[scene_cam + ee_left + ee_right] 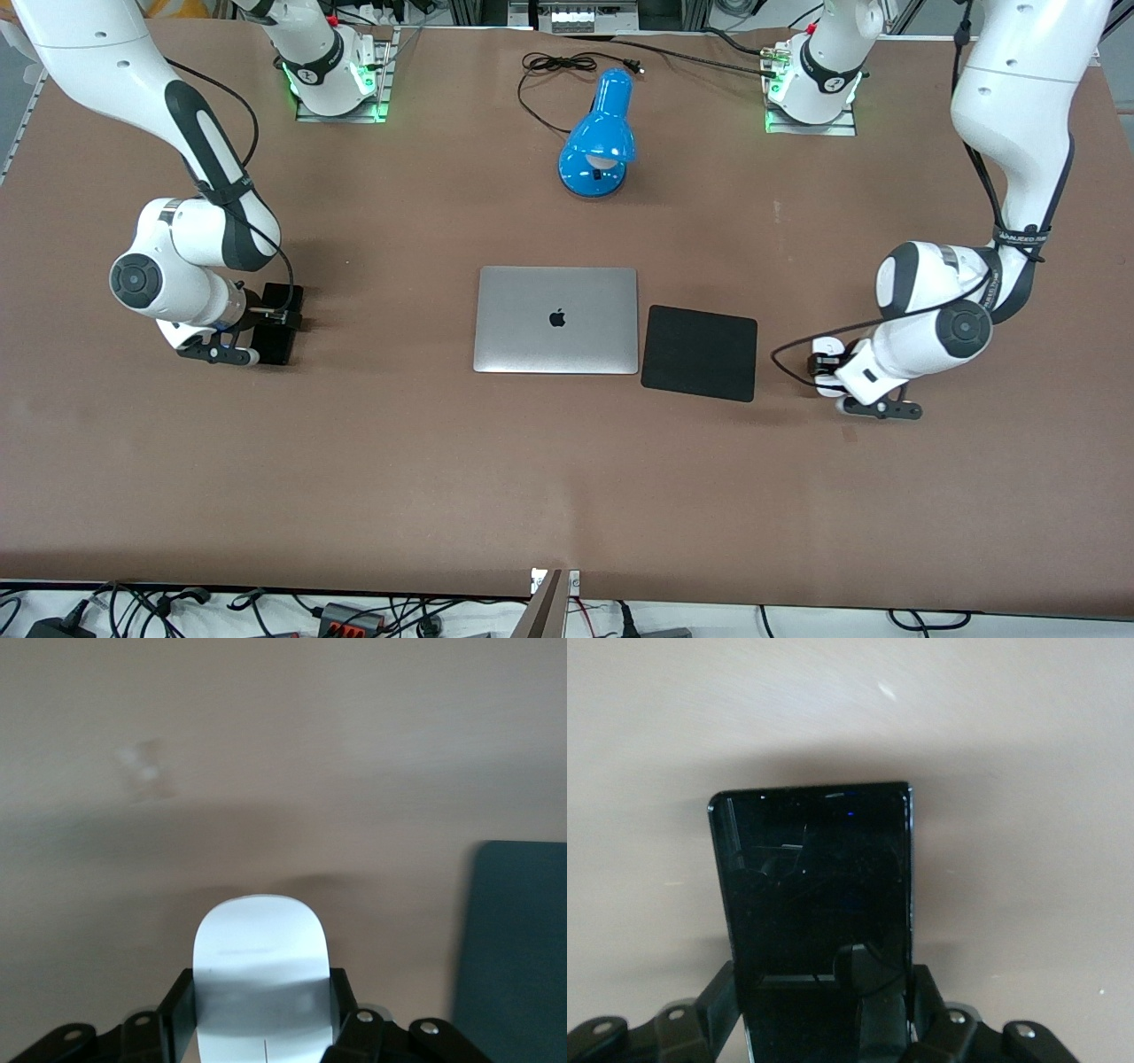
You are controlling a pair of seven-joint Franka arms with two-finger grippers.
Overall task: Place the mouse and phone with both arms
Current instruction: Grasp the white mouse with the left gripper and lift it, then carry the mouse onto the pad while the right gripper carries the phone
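My left gripper (pixel 828 365) is shut on the white mouse (pixel 829 344), low at the table toward the left arm's end, beside the black pad. In the left wrist view the mouse (pixel 260 957) sits between the two black fingers (pixel 177 1014) of the gripper (pixel 261 997). My right gripper (pixel 270 330) is shut on the black phone (pixel 285 297), low at the table toward the right arm's end. In the right wrist view the phone (pixel 815 877) sticks out from between the fingers of the gripper (pixel 819 997). I cannot tell whether either thing touches the table.
A closed silver laptop (pixel 556 319) lies in the middle of the table, with a black square pad (pixel 699 352) beside it toward the left arm's end; the pad also shows in the left wrist view (pixel 523 957). A blue desk lamp (pixel 600 133) and its cable (pixel 558 64) lie near the bases.
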